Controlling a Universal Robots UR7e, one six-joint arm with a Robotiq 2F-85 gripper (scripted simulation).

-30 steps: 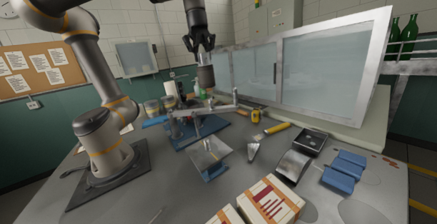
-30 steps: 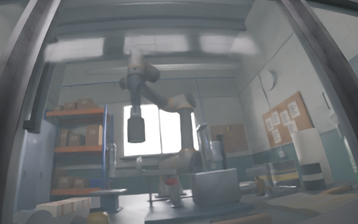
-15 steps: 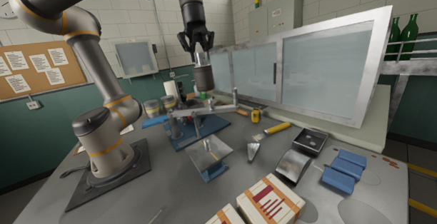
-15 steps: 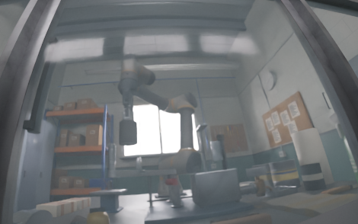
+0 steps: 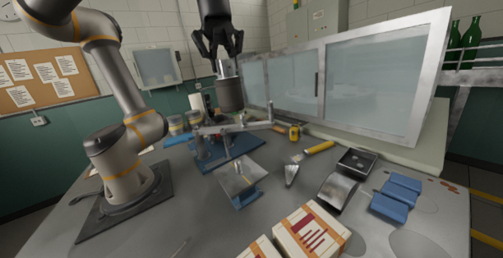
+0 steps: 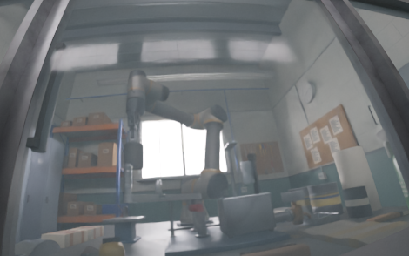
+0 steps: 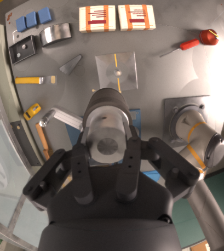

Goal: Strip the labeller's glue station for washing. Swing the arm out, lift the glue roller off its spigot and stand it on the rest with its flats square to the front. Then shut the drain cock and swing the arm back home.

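The spigot and drain cock of the glue station (image 5: 222,129) are hidden behind the roller and swing arm. The dark glue roller (image 5: 229,94) (image 7: 106,109) (image 6: 132,155) hangs upright in the air above the station, held by its silver top stub in my closed gripper (image 5: 218,63) (image 7: 106,142). The grey swing arm (image 5: 236,126) stretches out to the right, a short post (image 5: 270,111) at its end. The rest (image 5: 240,175) (image 7: 117,71), a square steel plate with a centre pin and a yellow line, sits on the table in front of the station.
The glazed machine guard (image 5: 341,82) runs close along the right of the station. A yellow tape measure (image 5: 294,133), a yellow-handled scraper (image 5: 316,148), a metal wedge (image 5: 291,174), a tray (image 5: 356,162), blue pads (image 5: 396,197) and striped boxes (image 5: 311,232) lie on the table.
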